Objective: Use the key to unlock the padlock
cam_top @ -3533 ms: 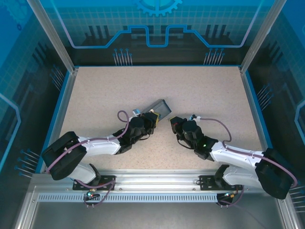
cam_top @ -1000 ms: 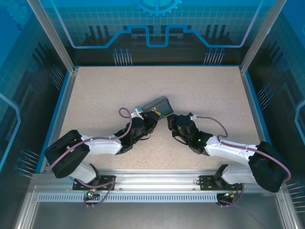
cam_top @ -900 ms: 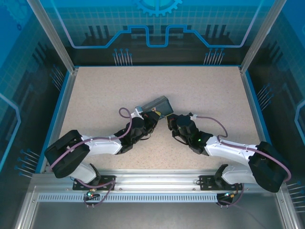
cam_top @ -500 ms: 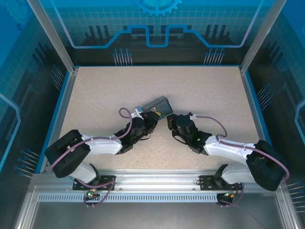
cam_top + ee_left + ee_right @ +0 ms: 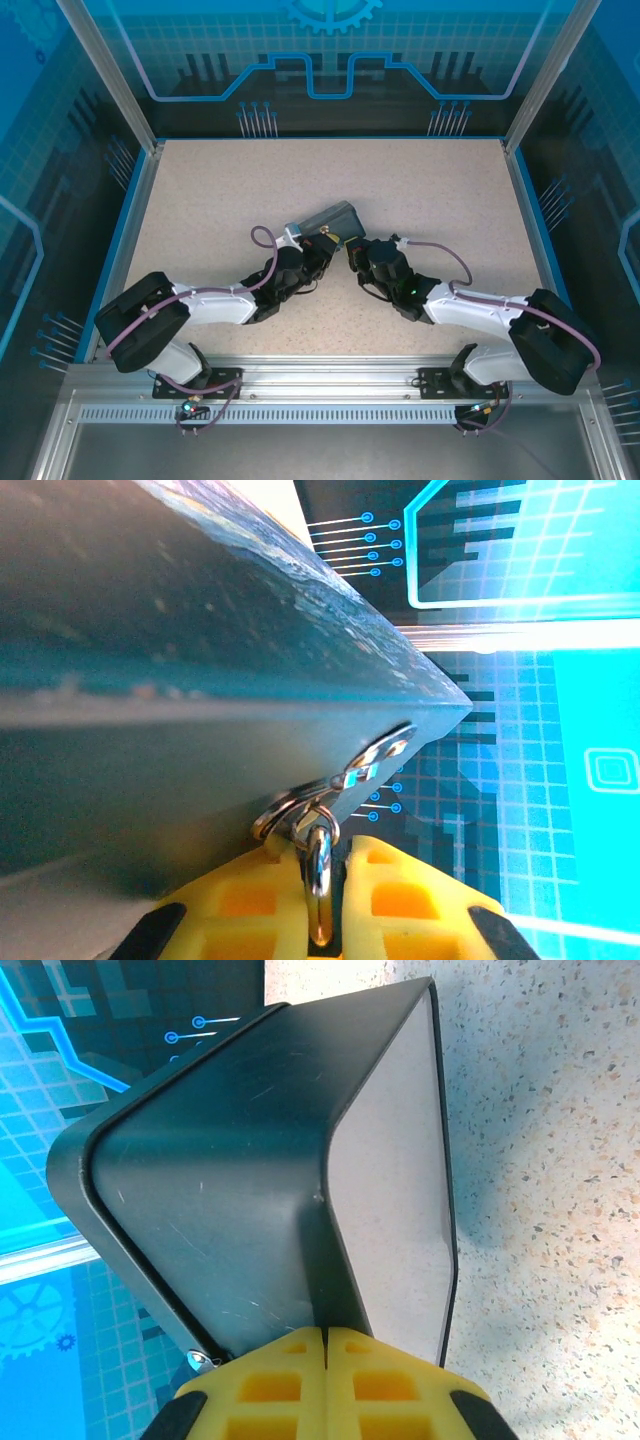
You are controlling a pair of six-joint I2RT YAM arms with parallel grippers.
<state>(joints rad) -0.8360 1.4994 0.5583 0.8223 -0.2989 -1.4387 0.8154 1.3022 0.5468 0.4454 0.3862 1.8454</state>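
Box: dark rectangular box with a blue painted print (image 5: pixel 322 218), near the middle of the speckled beige table (image 5: pixel 430 190).
Left gripper (image 5: pixel 323 243): at the box's 6 o'clock, its yellow pads (image 5: pixel 250 905) clamped on a silver loop.
Padlock: tiny silver metal padlock (image 5: pixel 319 865). Only that loop shows, hung by a ring from the silver hasp (image 5: pixel 378 758) on the box's edge; the body is hidden between the pads.
Right gripper (image 5: pixel 325 1345): at the box's 5 o'clock, yellow fingers pressed together with their tips touching the box's corner edge. I cannot tell whether anything thin sits between them.
Small silver bit (image 5: pixel 200 1360): at the box's 7 o'clock corner in the right wrist view, too small to identify.
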